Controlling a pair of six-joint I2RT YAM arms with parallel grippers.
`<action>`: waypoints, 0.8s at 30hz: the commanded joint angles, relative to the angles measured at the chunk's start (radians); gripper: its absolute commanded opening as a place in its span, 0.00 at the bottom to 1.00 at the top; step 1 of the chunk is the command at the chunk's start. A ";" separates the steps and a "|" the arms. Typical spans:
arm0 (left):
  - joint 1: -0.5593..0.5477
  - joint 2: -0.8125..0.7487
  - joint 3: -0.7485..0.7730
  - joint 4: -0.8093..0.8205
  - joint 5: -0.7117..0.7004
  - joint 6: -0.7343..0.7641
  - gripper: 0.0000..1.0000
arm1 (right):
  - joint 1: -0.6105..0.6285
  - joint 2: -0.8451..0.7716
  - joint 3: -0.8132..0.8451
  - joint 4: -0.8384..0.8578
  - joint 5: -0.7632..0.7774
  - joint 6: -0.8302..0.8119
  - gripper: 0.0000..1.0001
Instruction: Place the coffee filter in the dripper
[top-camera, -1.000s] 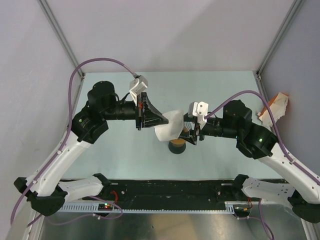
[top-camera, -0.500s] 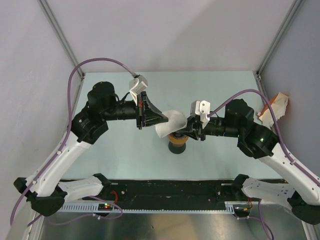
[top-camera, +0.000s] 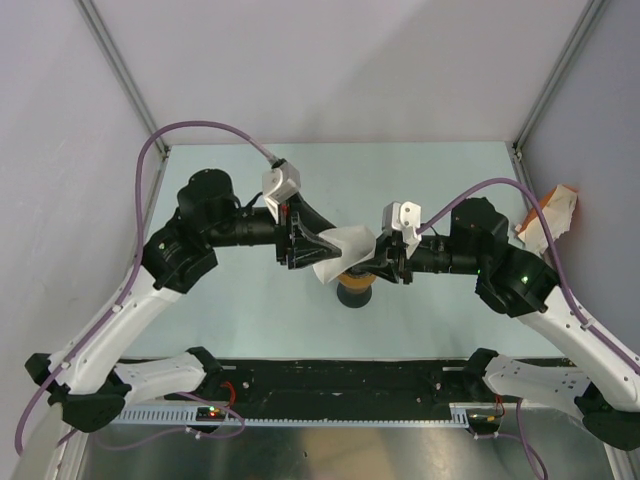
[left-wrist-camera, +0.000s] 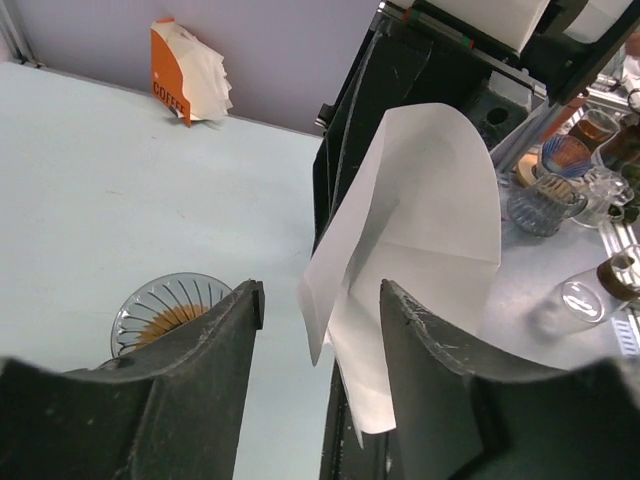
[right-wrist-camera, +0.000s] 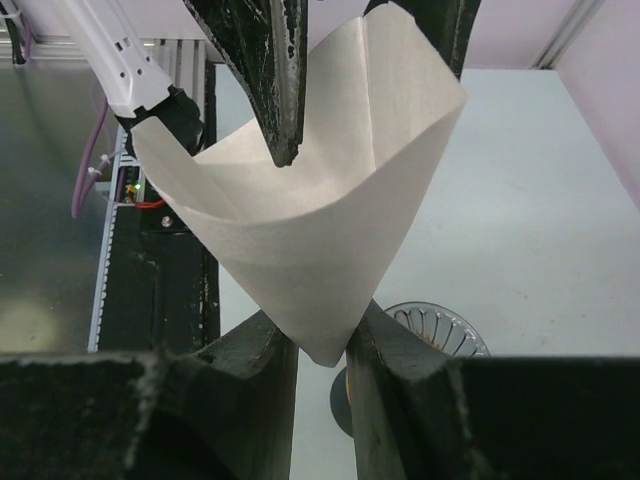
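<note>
Dripper (left-wrist-camera: 165, 300) half-hidden (under coffee filter (top-camera: 345, 250))

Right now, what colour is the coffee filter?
The coffee filter is plain white, clearest in the right wrist view.

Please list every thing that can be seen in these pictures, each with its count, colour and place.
coffee filter: one, white, opened into a cone, held in the air over the dripper
dripper: one, clear grey, ribbed, on the stand
stand: one, dark, mid-table
filter box: one, orange with white papers, at the table's right edge by the wall
glasses: at least three, clear, beyond the table
table: one, pale blue-green
cables: two, purple, one along each arm
left gripper: black, open, straddling the filter's rim
right gripper: black, closing on the filter's tip
</note>
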 joint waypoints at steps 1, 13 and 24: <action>-0.032 -0.005 0.023 0.008 -0.052 0.117 0.57 | -0.001 -0.007 0.045 -0.005 -0.041 0.030 0.28; -0.063 -0.030 0.041 -0.023 -0.038 0.200 0.19 | -0.008 -0.006 0.047 -0.045 -0.065 0.075 0.21; -0.031 -0.065 0.050 -0.025 0.043 0.148 0.86 | -0.031 -0.007 0.047 -0.023 -0.116 0.149 0.15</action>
